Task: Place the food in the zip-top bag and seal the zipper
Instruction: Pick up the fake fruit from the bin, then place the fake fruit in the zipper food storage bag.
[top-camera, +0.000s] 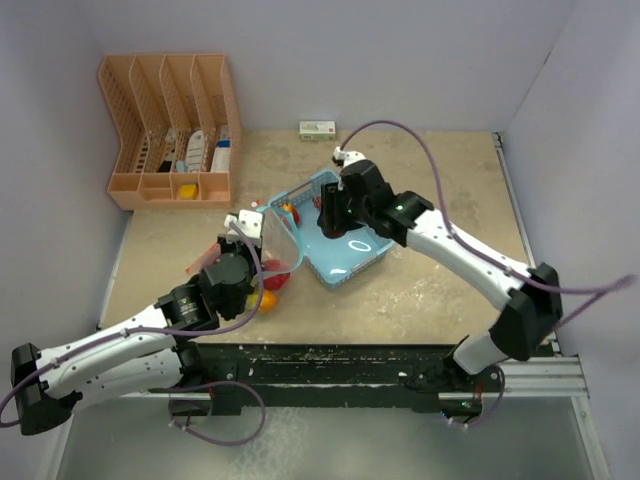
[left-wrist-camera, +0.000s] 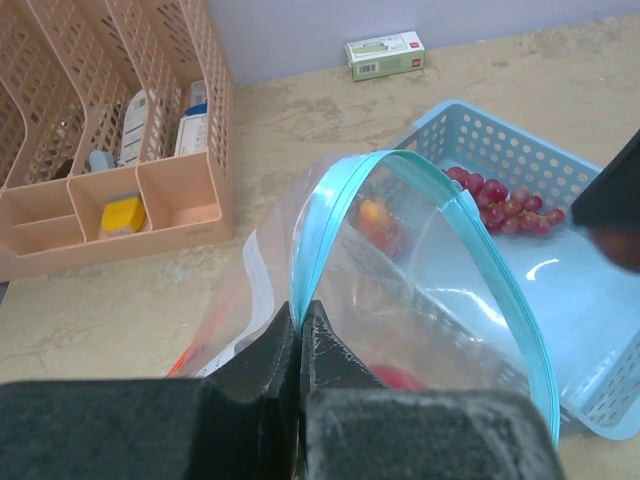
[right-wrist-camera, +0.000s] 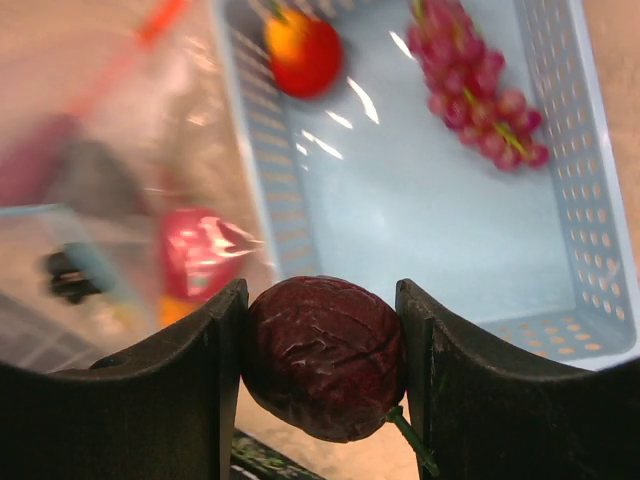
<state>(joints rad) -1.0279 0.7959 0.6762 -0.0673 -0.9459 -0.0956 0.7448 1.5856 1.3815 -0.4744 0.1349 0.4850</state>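
maroon and wrinkled, with a thin green stem, one food piece (right-wrist-camera: 320, 350) sits clamped between the two dark fingers of the right pincer (right-wrist-camera: 322, 385). that pincer is closed only partway, down to the width of the piece. it hangs over the pale blue basket (top-camera: 352, 272), above the basket's middle.

on the basket's floor a bunch of dark red-purple grapes (right-wrist-camera: 480, 100) lies along one long wall. a red-orange fruit (right-wrist-camera: 303, 50) rests by the wall on the bag's side.

just left of the basket, the left pincer (left-wrist-camera: 300, 335) is pinched fully together on the teal zipper rim of the clear zip-top bag (left-wrist-camera: 400, 270). the bag's mouth stands open in a tall hoop facing the basket. the hoop reaches the basket's left wall; i cannot tell if it touches. a shiny red piece (right-wrist-camera: 205, 250) shows through the plastic, low in the bag. near the basket's near-left corner, by the left arm, are more red and orange pieces (top-camera: 270, 292); whether all of them are inside the bag is unclear from above.

well to the far left of the basket stands an orange rack (top-camera: 170, 110) with white bottles and a yellow piece in its slots. beyond the basket, at the back of the beige desk (top-camera: 420, 300), lies a small green-and-white box (top-camera: 317, 128).
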